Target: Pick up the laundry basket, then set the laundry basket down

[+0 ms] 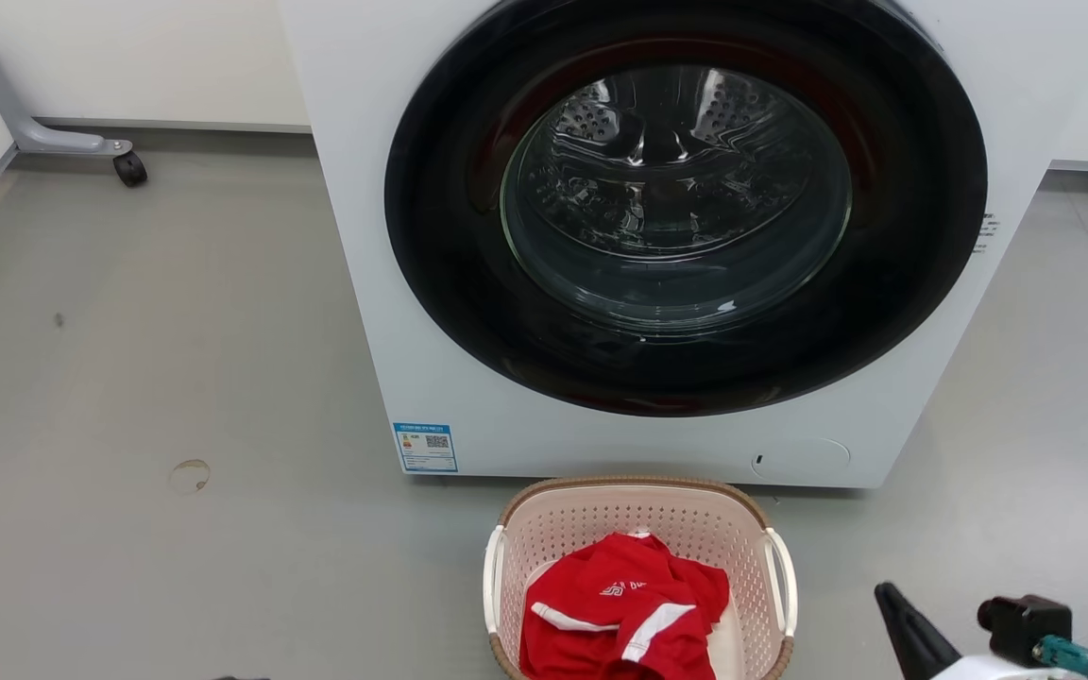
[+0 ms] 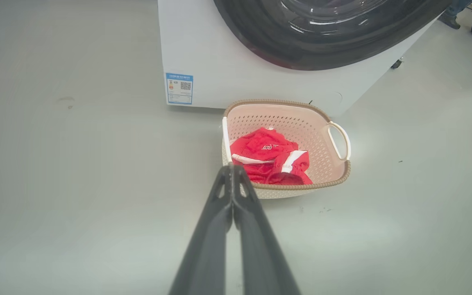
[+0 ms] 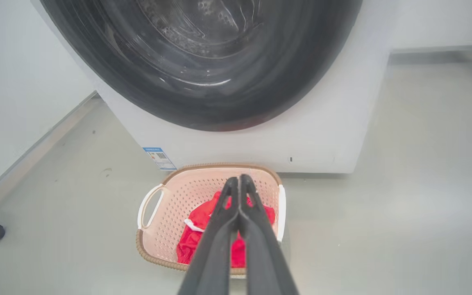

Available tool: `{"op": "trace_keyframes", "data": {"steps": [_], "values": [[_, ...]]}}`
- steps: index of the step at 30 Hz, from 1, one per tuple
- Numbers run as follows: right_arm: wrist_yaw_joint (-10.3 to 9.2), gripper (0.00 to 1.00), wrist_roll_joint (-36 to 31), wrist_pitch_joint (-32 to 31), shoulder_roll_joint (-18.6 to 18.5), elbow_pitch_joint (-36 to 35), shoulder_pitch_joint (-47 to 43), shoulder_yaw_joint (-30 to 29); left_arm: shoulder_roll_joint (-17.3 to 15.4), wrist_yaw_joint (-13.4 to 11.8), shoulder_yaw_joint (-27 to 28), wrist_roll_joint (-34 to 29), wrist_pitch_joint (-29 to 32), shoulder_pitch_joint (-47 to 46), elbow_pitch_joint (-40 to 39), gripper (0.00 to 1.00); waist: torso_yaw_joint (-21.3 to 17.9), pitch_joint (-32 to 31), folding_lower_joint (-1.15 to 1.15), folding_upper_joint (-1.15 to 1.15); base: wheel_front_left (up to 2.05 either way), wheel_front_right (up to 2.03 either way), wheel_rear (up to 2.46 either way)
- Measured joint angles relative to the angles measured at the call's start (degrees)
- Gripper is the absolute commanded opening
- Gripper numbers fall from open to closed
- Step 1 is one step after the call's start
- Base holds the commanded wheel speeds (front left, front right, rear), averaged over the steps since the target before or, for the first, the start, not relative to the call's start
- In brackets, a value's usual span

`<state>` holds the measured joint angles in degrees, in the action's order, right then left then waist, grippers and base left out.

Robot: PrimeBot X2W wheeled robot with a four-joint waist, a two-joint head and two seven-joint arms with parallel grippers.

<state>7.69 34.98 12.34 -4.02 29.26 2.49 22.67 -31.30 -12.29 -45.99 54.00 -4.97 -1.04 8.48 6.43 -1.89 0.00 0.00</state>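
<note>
A cream laundry basket stands on the grey floor just in front of a white washing machine, its far rim near the machine's base. A red garment is heaped inside. Open floor lies on both sides. The left gripper, fingers pressed together and empty, points at the rim by the left handle; contact cannot be told. The right gripper, also closed and empty, hangs to the right of the basket. The head view takes in a wheeled stand leg by the wall.
</note>
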Motion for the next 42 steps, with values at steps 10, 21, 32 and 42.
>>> {"op": "trace_keyframes", "data": {"steps": [10, 21, 32, 42], "values": [[0.01, 0.00, 3.7, -1.3, 1.0, -0.1, -1.7, -1.5, 2.3, 1.0, 2.2, 2.9, 0.4, 1.0, 1.1, 0.00, -0.5, 0.1, 0.03, 0.00, 0.00, 0.00, 0.00], [0.01, 0.00, 8.7, -2.8, 1.0, -1.0, -1.6, -4.0, 4.5, 2.7, 6.0, 6.7, 0.9, 1.0, 1.7, 0.00, -1.1, 0.3, 0.02, 0.00, 0.00, 0.00, 0.00], [0.00, 0.00, 13.9, -4.3, 1.1, -2.4, -1.6, -6.8, 6.6, 4.5, 9.9, 10.5, 1.5, 0.9, 2.1, 0.00, -1.6, 0.5, 0.01, 0.00, 0.00, 0.00, 0.00], [0.00, 0.00, 18.3, -5.8, 1.1, -3.6, -1.5, -9.1, 8.6, 6.0, 13.7, 13.7, 2.0, 0.9, 2.5, 0.00, -2.1, 0.7, 0.01, 0.00, 0.00, 0.00, 0.00]]}}
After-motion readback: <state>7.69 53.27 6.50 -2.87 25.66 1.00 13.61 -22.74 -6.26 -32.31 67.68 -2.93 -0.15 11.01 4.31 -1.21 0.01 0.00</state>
